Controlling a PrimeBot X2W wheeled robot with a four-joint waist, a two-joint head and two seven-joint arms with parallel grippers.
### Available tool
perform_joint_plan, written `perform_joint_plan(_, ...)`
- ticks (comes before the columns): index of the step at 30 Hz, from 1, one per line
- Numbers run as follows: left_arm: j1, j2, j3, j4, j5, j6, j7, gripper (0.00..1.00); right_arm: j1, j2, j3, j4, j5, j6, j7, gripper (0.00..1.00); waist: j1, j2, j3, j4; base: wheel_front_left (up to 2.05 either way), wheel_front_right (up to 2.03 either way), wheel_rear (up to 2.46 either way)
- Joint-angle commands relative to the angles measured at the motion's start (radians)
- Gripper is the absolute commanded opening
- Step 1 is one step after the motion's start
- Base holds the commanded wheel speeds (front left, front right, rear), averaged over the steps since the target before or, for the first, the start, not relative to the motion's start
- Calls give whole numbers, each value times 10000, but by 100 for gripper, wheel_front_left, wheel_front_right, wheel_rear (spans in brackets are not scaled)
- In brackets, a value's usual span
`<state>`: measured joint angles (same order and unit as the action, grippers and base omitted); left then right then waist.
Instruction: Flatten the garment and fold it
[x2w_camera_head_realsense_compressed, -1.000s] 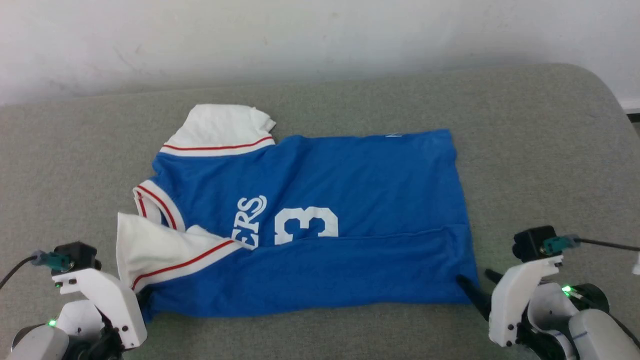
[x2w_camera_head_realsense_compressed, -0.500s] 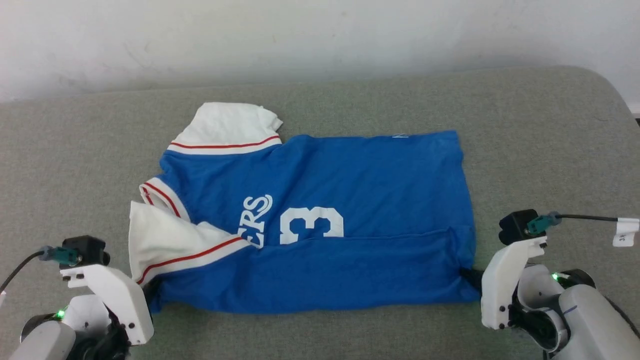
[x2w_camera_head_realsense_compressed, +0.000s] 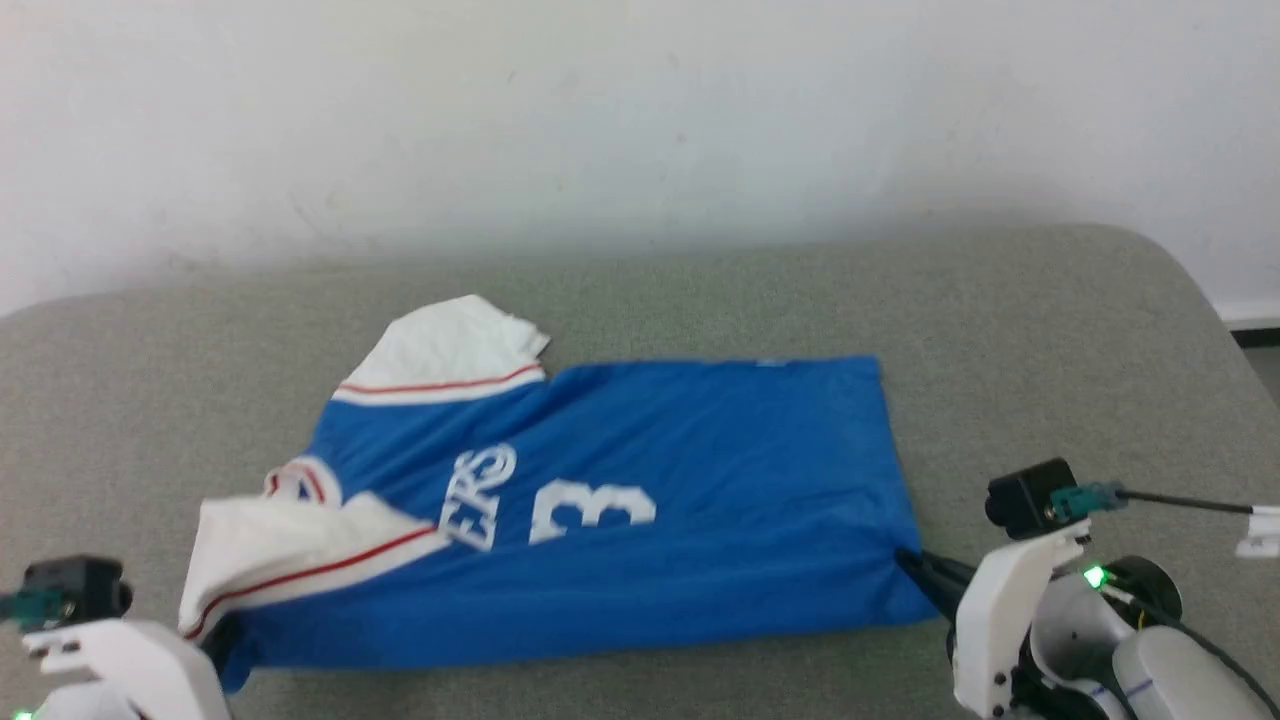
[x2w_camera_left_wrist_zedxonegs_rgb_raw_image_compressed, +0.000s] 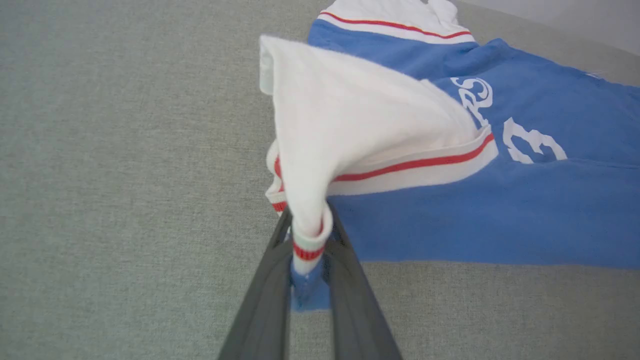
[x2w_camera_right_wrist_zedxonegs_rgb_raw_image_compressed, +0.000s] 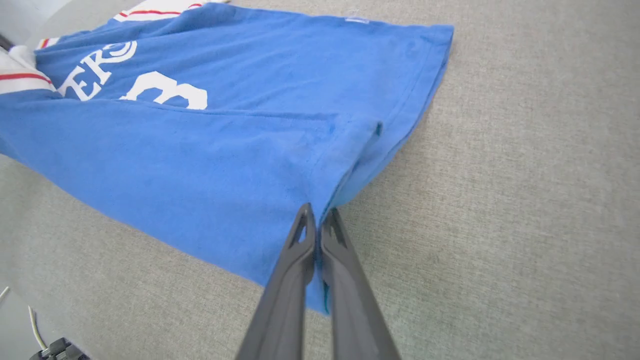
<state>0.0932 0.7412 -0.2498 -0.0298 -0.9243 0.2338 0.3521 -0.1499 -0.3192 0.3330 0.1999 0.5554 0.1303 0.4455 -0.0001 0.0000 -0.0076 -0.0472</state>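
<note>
Beside the bright blue jersey T-shirt, left gripper and right gripper jaws clamp its corners; uneven pull risks slippage.

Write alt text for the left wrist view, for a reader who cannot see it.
The left gripper is shut on a bunched corner of the garment, holding its white sleeve with red trim up like a tent. The rest of the blue jersey, with a white 3, lies on a grey fabric surface.
</note>
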Motion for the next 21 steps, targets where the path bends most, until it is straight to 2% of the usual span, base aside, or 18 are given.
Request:
perform_joint_plan(1, 175, 82, 68, -66, -7, 92, -7, 0, 111, -30, -5, -69, 26, 4, -30, 0, 1, 0, -213, 34, 0, 0, 0)
perform_joint_plan(4, 1044, 262, 265, -602, -223, 491, 190, 0, 623, -107, -55, -483, -40, 4, 133, 0, 1, 0, -290, 33, 0, 0, 0)
perform_joint_plan(6, 1502, 292, 308, -872, -324, 586, 209, 0, 1024, -100, -190, -635, -57, 4, 237, 0, 1, 0, -300, 73, 0, 0, 0)
perform_joint_plan(9, 1743, 204, 90, -940, -258, 492, 148, 0, 1614, -43, -484, -648, -262, 4, 284, 0, 1, 0, -207, 185, 0, 0, 0)
perform_joint_plan(11, 1617, -75, -54, -686, -288, 382, 25, 0, 1945, 107, -664, -555, -437, 4, 280, 0, 1, 0, -142, 237, 0, 0, 0)
perform_joint_plan(12, 1562, -160, -168, -501, -287, 310, 45, 5, 2071, 229, -697, -511, -493, 4, 301, 0, 1, 0, -90, 223, 0, 0, 0)
perform_joint_plan(13, 1470, -273, -248, -319, -312, 247, 45, 34, 2176, 346, -742, -455, -541, 4, 294, 0, 1, 0, -59, 222, 0, 0, 0)
perform_joint_plan(14, 1361, -418, -281, -156, -389, 180, 24, 82, 2273, 437, -790, -364, -619, 4, 309, 18, 1, 0, -19, 217, 0, 0, 0)
perform_joint_plan(15, 1258, -504, -312, 4, -412, 115, -9, 100, 2339, 524, -795, -287, -666, 4, 313, 56, 1, 0, 10, 195, 0, 0, 0)
perform_joint_plan(16, 1164, -536, -315, 169, -361, 101, -88, 100, 2371, 605, -797, -247, -695, 4, 253, 100, 1, 0, 34, 166, 0, 0, 0)
perform_joint_plan(21, 747, -512, 101, 359, -85, 233, -816, 100, 2256, 642, -845, -628, -1305, 4, -942, 100, 1, 0, 136, -15, 0, 0, 0)
